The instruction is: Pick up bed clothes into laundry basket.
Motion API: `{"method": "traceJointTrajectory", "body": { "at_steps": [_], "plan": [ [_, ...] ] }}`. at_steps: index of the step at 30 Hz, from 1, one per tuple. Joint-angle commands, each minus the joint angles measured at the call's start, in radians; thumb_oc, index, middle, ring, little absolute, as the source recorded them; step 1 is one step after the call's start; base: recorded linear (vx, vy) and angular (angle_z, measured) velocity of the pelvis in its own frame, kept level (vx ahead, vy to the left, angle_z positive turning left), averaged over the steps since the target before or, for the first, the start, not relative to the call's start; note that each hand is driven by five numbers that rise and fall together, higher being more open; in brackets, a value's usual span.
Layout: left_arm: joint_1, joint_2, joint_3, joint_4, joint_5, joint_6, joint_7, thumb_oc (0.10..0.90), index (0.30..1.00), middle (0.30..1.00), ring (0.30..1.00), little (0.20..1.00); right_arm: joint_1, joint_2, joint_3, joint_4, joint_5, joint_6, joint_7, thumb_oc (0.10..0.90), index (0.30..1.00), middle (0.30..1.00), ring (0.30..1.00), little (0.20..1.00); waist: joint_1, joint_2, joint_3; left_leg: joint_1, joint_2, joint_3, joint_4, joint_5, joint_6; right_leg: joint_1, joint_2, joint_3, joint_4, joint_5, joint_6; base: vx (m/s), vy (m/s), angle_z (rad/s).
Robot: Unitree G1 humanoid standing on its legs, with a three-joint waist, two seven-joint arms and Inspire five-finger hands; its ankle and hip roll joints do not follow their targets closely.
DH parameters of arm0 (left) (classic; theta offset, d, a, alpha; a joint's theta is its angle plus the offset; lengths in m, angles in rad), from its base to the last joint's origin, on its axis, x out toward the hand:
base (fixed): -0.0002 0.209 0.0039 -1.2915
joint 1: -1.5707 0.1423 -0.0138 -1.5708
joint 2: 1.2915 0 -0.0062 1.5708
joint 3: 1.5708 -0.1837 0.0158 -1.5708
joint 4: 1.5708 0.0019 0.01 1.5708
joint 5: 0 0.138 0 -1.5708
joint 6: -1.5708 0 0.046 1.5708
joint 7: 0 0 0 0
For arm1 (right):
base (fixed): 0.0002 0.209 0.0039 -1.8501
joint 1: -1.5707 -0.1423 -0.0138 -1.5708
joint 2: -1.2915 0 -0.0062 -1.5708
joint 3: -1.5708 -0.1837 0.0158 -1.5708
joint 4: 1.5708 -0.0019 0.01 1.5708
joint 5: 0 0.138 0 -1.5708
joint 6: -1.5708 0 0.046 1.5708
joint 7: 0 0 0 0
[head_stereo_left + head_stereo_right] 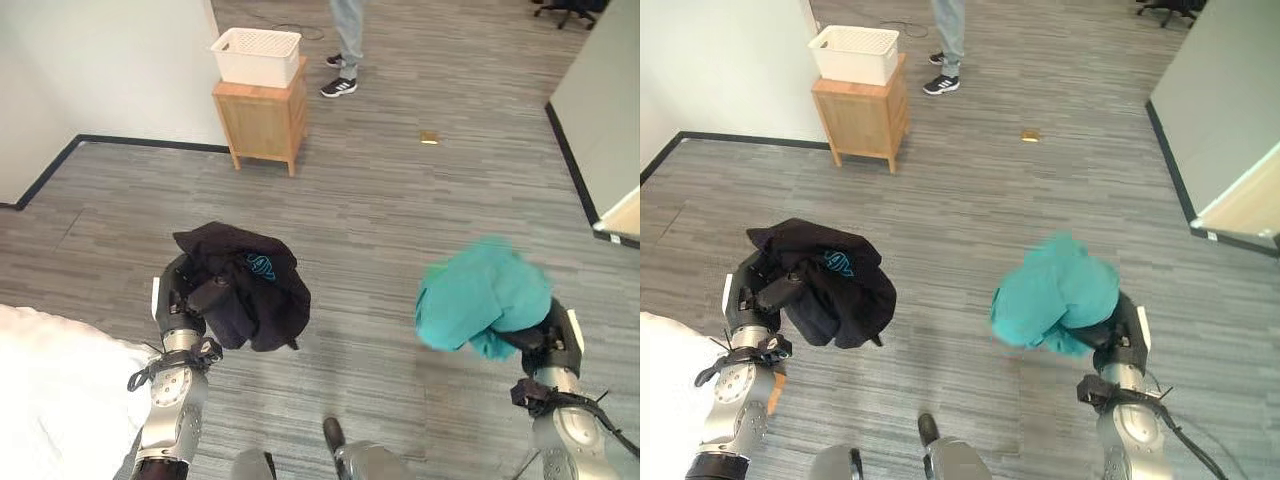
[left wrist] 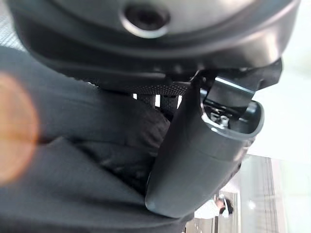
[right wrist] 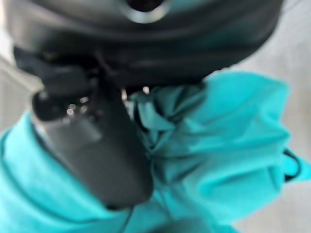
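1. The left hand (image 1: 190,295) is raised above the floor with its thumb and fingers curled round a black garment (image 1: 245,285); the cloth is soft and matt, bunched into a loose rumpled heap that drapes over the hand, with a small blue mark on its top fold; in the left wrist view the thumb presses into the dark folds.
2. The right hand (image 1: 1115,335) is closed on a teal garment (image 1: 1055,292); this cloth is smooth and bright, gathered into a rounded, crumpled bundle that hangs over the hand; in the right wrist view the thumb is sunk among its creases.
3. The laundry basket (image 1: 256,55) is white, rectangular, with perforated walls; it stands on a small wooden cabinet (image 1: 262,120) against the pale wall, well apart from both hands.
4. White bedding (image 1: 55,400) lies rumpled beside the left arm.
5. The floor (image 1: 400,200) is grey, plank-patterned; a person's legs (image 1: 345,50) in grey trousers and dark shoes stand just beyond the cabinet.
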Motion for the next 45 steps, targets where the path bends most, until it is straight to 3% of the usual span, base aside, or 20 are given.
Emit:
{"method": "traceJointTrajectory", "body": {
  "at_steps": [1, 2, 4, 7, 8, 12, 14, 19, 21, 25, 26, 27, 34, 36, 39, 40, 41, 42, 43, 45],
  "plan": [
    [-0.111, 0.064, 0.038, -0.095, -0.018, -0.155, -0.023, 0.4, 0.3, 0.3, 0.3, 0.3, -0.042, -0.097, -0.088, -0.142, 0.018, -0.14, -0.004, 0.4, 0.3, 0.3, 0.3, 0.3, -0.035, 0.037, -0.055, 0.139, 0.05, 0.05, -0.225, 0.116, -0.035, 0.051, -0.065, 0.094, 0.006, -0.096, 0.057, 0.32, 0.105, 0.49],
    [-0.121, 0.058, 0.022, -0.065, -0.008, -0.149, -0.015, 0.4, 0.3, 0.3, 0.3, 0.3, -0.043, -0.109, -0.098, -0.148, -0.003, -0.142, -0.015, 0.4, 0.3, 0.3, 0.3, 0.3, -0.039, 0.062, -0.055, 0.138, 0.026, 0.047, -0.407, 0.157, -0.038, 0.073, -0.072, 0.08, 0.009, -0.122, 0.07, 0.31, 0.11, 0.51],
    [-0.124, 0.053, 0.016, -0.053, -0.002, -0.148, -0.009, 0.4, 0.3, 0.3, 0.3, 0.3, -0.05, -0.117, -0.102, -0.14, -0.024, -0.138, -0.025, 0.4, 0.3, 0.3, 0.3, 0.3, -0.047, 0.071, -0.058, 0.13, 0.02, 0.043, -0.477, 0.193, -0.044, 0.105, -0.088, 0.076, 0.005, -0.134, 0.08, 0.3, 0.093, 0.63],
    [-0.126, 0.046, 0.013, -0.044, -0.001, -0.144, -0.009, 0.4, 0.3, 0.3, 0.3, 0.3, -0.057, -0.115, -0.097, -0.143, -0.036, -0.131, -0.028, 0.4, 0.3, 0.3, 0.3, 0.3, -0.049, 0.081, -0.068, 0.133, 0.016, 0.059, -0.485, 0.21, -0.049, 0.138, -0.102, 0.089, -0.006, -0.146, 0.09, 0.35, 0.105, 0.38],
    [-0.113, 0.042, 0.014, -0.045, -0.007, -0.146, -0.021, 0.4, 0.3, 0.3, 0.3, 0.3, -0.058, -0.111, -0.088, -0.156, -0.046, -0.123, -0.02, 0.4, 0.3, 0.3, 0.3, 0.3, -0.047, 0.098, -0.078, 0.143, 0.003, 0.072, -0.481, 0.181, -0.035, 0.166, -0.123, 0.099, -0.012, -0.165, 0.1, 0.46, 0.17, -0.36],
    [-0.131, 0.045, 0.017, -0.031, -0.009, -0.152, -0.019, 0.4, 0.3, 0.3, 0.3, 0.3, -0.081, -0.097, -0.081, -0.144, -0.063, -0.118, -0.028, 0.4, 0.3, 0.3, 0.3, 0.3, -0.037, 0.092, -0.098, 0.149, -0.046, 0.112, -0.464, 0.139, -0.009, 0.194, -0.193, 0.117, -0.041, -0.149, 0.132, 0.32, 0.171, -0.44],
    [-0.128, 0.058, 0.028, -0.026, 0.002, -0.15, -0.004, 0.4, 0.3, 0.3, 0.3, 0.3, -0.111, -0.088, -0.043, -0.132, -0.081, -0.106, -0.026, 0.4, 0.3, 0.3, 0.3, 0.3, -0.011, 0.079, -0.116, 0.173, -0.101, 0.166, -0.477, 0.098, 0.024, 0.171, -0.263, 0.126, -0.027, -0.103, 0.18, 0.36, 0.225, -0.14],
    [-0.133, 0.067, 0.026, -0.017, 0.006, -0.143, -0.002, 0.4, 0.3, 0.3, 0.3, 0.3, -0.11, -0.084, -0.034, -0.124, -0.088, -0.092, -0.022, 0.4, 0.3, 0.3, 0.3, 0.3, 0.002, 0.07, -0.125, 0.172, -0.134, 0.177, -0.482, 0.073, 0.042, 0.143, -0.29, 0.134, -0.007, -0.047, 0.204, 0.21, 0.099, -0.37],
    [-0.127, 0.056, 0.017, -0.011, -0.003, -0.136, -0.017, 0.4, 0.3, 0.3, 0.3, 0.3, -0.081, -0.074, -0.056, -0.136, -0.091, -0.091, -0.011, 0.4, 0.3, 0.3, 0.3, 0.3, -0.012, 0.056, -0.128, 0.193, -0.164, 0.164, -0.481, 0.038, 0.057, 0.13, -0.307, 0.15, 0.063, 0.029, 0.226, 0.22, 0.054, -0.05],
    [-0.121, 0.052, 0.007, -0.004, -0.002, -0.127, -0.023, 0.4, 0.3, 0.3, 0.3, 0.3, -0.082, -0.075, -0.063, -0.136, -0.099, -0.087, -0.01, 0.4, 0.3, 0.3, 0.3, 0.3, -0.018, 0.06, -0.11, 0.233, -0.181, 0.163, -0.497, 0.016, 0.075, 0.069, -0.305, 0.181, 0.172, 0.161, 0.227, 0.11, 0.036, 0.15],
    [-0.121, 0.052, 0.007, -0.004, -0.002, -0.127, -0.023, 0.4, 0.3, 0.3, 0.3, 0.3, -0.082, -0.075, -0.063, -0.136, -0.099, -0.087, -0.01, 0.4, 0.3, 0.3, 0.3, 0.3, -0.016, 0.062, -0.111, 0.232, -0.179, 0.165, -0.497, 0.016, 0.075, 0.067, -0.303, 0.183, 0.171, 0.163, 0.227, 0.14, 0.036, -0.29],
    [-0.12, 0.054, -0.002, -0.004, -0.003, -0.122, -0.03, 0.4, 0.3, 0.3, 0.3, 0.3, -0.083, -0.077, -0.062, -0.134, -0.105, -0.085, -0.011, 0.4, 0.3, 0.3, 0.3, 0.3, -0.024, 0.066, -0.093, 0.246, -0.183, 0.153, -0.494, 0.005, 0.084, 0.034, -0.308, 0.191, 0.242, 0.224, 0.223, 0.11, 0.015, -0.01],
    [-0.13, 0.058, -0.026, 0.003, -0.007, -0.118, -0.047, 0.4, 0.3, 0.3, 0.3, 0.3, -0.09, -0.06, -0.062, -0.13, -0.099, -0.09, -0.018, 0.4, 0.3, 0.3, 0.3, 0.3, -0.036, 0.08, -0.084, 0.291, -0.172, 0.144, -0.502, -0.026, 0.073, -0.025, -0.319, 0.186, 0.263, 0.212, 0.217, 0.12, -0.031, 0.16],
    [-0.145, 0.062, -0.035, 0.011, -0.017, -0.121, -0.045, 0.4, 0.3, 0.3, 0.3, 0.3, -0.104, -0.055, -0.053, -0.129, -0.085, -0.101, -0.024, 0.4, 0.3, 0.3, 0.3, 0.3, -0.05, 0.078, -0.068, 0.316, -0.159, 0.142, -0.485, -0.058, 0.052, -0.086, -0.334, 0.142, 0.168, 0.121, 0.223, 0.18, -0.112, 0.02],
    [-0.149, 0.064, -0.036, 0.013, -0.02, -0.12, -0.049, 0.4, 0.3, 0.3, 0.3, 0.3, -0.104, -0.051, -0.055, -0.125, -0.078, -0.102, -0.023, 0.4, 0.3, 0.3, 0.3, 0.3, -0.069, 0.07, -0.055, 0.355, -0.15, 0.136, -0.475, -0.084, 0.037, -0.147, -0.295, 0.145, 0.069, 0.062, 0.236, 0.23, -0.144, 0.06],
    [-0.155, 0.066, -0.045, 0.024, -0.024, -0.122, -0.055, 0.4, 0.3, 0.3, 0.3, 0.3, -0.088, -0.046, -0.061, -0.126, -0.069, -0.106, -0.019, 0.4, 0.3, 0.3, 0.3, 0.3, -0.105, 0.063, -0.05, 0.395, -0.144, 0.112, -0.473, -0.108, 0.031, -0.159, -0.221, 0.223, 0.01, 0.026, 0.245, 0.28, -0.159, 0.14],
    [-0.155, 0.066, -0.045, 0.024, -0.024, -0.122, -0.055, 0.4, 0.3, 0.3, 0.3, 0.3, -0.088, -0.046, -0.061, -0.126, -0.069, -0.107, -0.019, 0.4, 0.3, 0.3, 0.3, 0.3, -0.105, 0.063, -0.049, 0.397, -0.143, 0.112, -0.473, -0.109, 0.031, -0.157, -0.221, 0.223, 0.01, 0.026, 0.244, 0.26, -0.176, 0.1],
    [-0.162, 0.07, -0.051, 0.028, -0.024, -0.122, -0.061, 0.4, 0.3, 0.3, 0.3, 0.3, -0.074, -0.044, -0.069, -0.128, -0.06, -0.108, -0.014, 0.4, 0.3, 0.3, 0.3, 0.3, -0.125, 0.062, -0.054, 0.415, -0.14, 0.092, -0.475, -0.11, 0.027, -0.158, -0.178, 0.283, -0.012, 0.014, 0.241, 0.24, -0.211, 0.39],
    [-0.167, 0.069, -0.058, 0.03, -0.014, -0.128, -0.065, 0.4, 0.3, 0.3, 0.3, 0.3, -0.061, -0.044, -0.081, -0.136, -0.048, -0.125, -0.013, 0.4, 0.3, 0.3, 0.3, 0.3, -0.132, 0.061, -0.061, 0.455, -0.139, 0.062, -0.486, -0.127, 0.02, -0.172, -0.132, 0.286, -0.06, 0.026, 0.233, 0.33, -0.305, 0.48],
    [-0.165, 0.063, -0.053, 0.026, 0.0, -0.122, -0.067, 0.4, 0.3, 0.3, 0.3, 0.3, -0.056, -0.055, -0.085, -0.146, -0.042, -0.127, -0.01, 0.4, 0.3, 0.3, 0.3, 0.3, -0.135, 0.062, -0.059, 0.47, -0.119, 0.064, -0.421, -0.14, 0.009, -0.136, -0.131, 0.187, -0.03, 0.025, 0.216, 0.23, -0.357, 0.43]
  ]
}}
